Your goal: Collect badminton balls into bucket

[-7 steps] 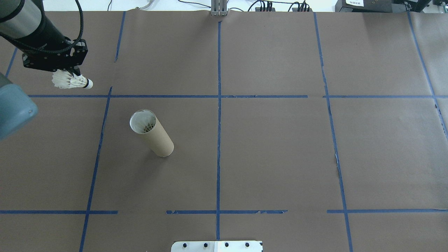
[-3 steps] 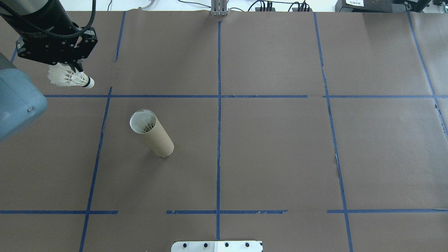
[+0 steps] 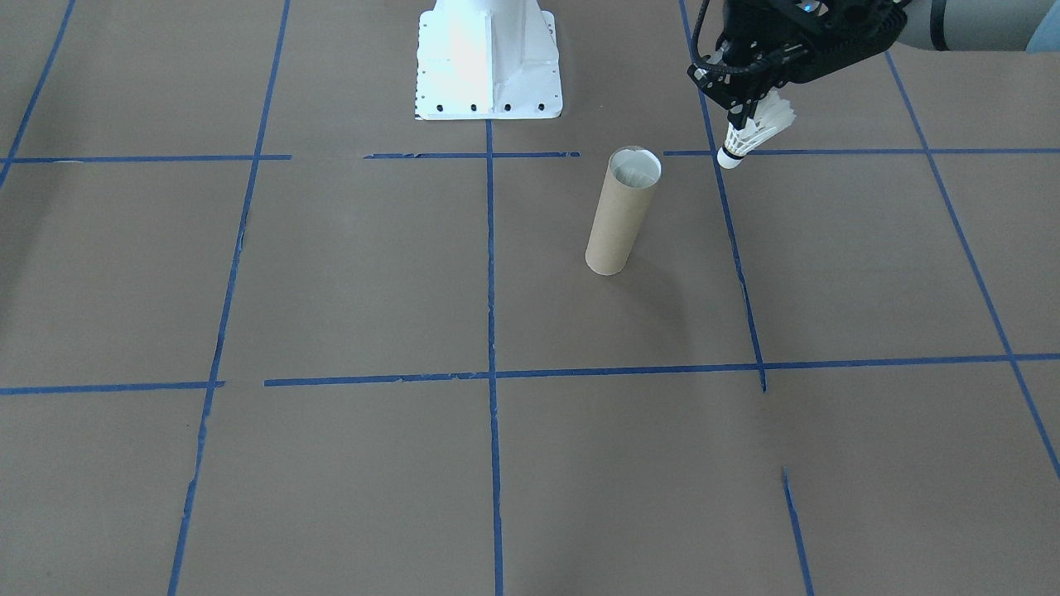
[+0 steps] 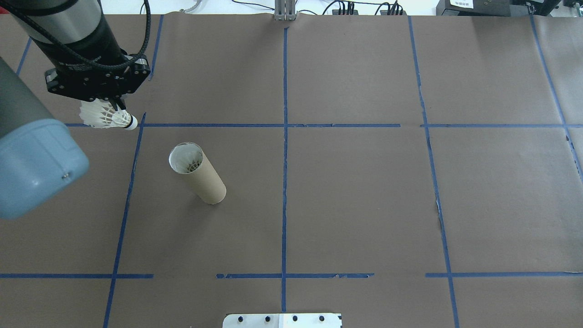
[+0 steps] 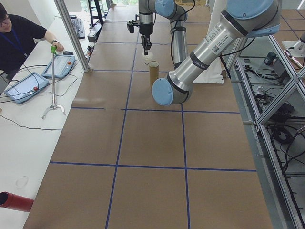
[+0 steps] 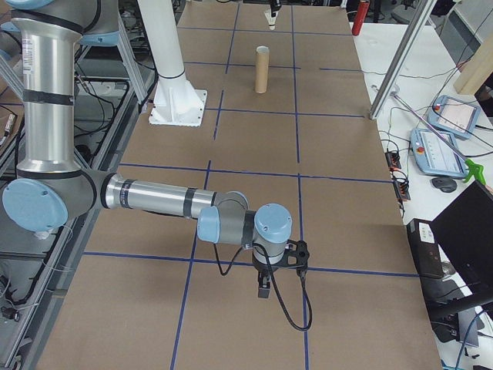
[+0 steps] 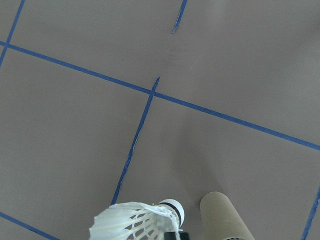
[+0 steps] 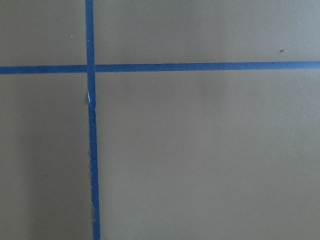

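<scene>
A white feather shuttlecock [image 4: 107, 119] hangs in the air with my left gripper [image 4: 119, 107] shut on it, cork tip pointing toward the bucket. The bucket [image 4: 199, 175], a brown cardboard tube, stands upright on the brown paper, to the right of and nearer than the held ball. White feathers [image 4: 190, 162] show inside its open top. In the front-facing view the ball [image 3: 754, 132] is just right of the bucket's mouth [image 3: 636, 168], apart from it. The left wrist view shows ball [image 7: 137, 222] and tube [image 7: 225, 220] side by side. My right gripper [image 6: 263, 291] hovers far off; whether it is open or shut I cannot tell.
The white robot base [image 3: 489, 58] stands at the table's near edge. Blue tape lines [image 4: 284, 136] grid the brown paper. A person [image 5: 19, 38] sits at a side bench with tablets, beside a metal pole [image 5: 71, 33]. My left arm's blue elbow [image 4: 32, 168] overhangs the table's left.
My left gripper has carried the shuttlecock rightward and nearer, closing on the tube. The tube has not moved.
</scene>
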Controlling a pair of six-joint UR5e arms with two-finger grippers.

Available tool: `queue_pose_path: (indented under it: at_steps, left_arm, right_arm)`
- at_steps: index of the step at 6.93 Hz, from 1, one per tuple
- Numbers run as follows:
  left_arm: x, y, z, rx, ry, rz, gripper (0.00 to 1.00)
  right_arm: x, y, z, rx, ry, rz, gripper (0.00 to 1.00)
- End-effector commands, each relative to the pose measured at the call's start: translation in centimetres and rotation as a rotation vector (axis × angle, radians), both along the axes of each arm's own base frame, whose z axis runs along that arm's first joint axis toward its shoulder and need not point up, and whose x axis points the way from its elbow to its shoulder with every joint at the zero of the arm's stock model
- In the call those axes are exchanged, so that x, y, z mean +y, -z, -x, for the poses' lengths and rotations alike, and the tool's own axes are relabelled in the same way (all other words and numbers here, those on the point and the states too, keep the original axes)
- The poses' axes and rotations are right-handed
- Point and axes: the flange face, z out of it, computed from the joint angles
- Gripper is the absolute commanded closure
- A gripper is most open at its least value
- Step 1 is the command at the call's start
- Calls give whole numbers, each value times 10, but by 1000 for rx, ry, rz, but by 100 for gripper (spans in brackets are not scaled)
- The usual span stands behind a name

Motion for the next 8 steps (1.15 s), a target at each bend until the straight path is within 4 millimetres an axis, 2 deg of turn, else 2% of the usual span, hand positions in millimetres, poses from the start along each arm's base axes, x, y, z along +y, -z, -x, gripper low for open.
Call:
queue_pose_path:
  at_steps: [1,4,5,8]
  left_arm:
    - [5,19,-38,-24,29,27,100]
    - [13,29,-75,-54,14,49,100]
    - [4,39,-91,-71,7,63,100]
    - [4,35,-106,-90,-10,78,100]
  right_arm:
    - [0,0,0,0,0,0,0]
    - [0,1,0,0,0,-2,0]
    - [0,0,0,0,0,0,0]
    - [0,0,0,0,0,0,0]
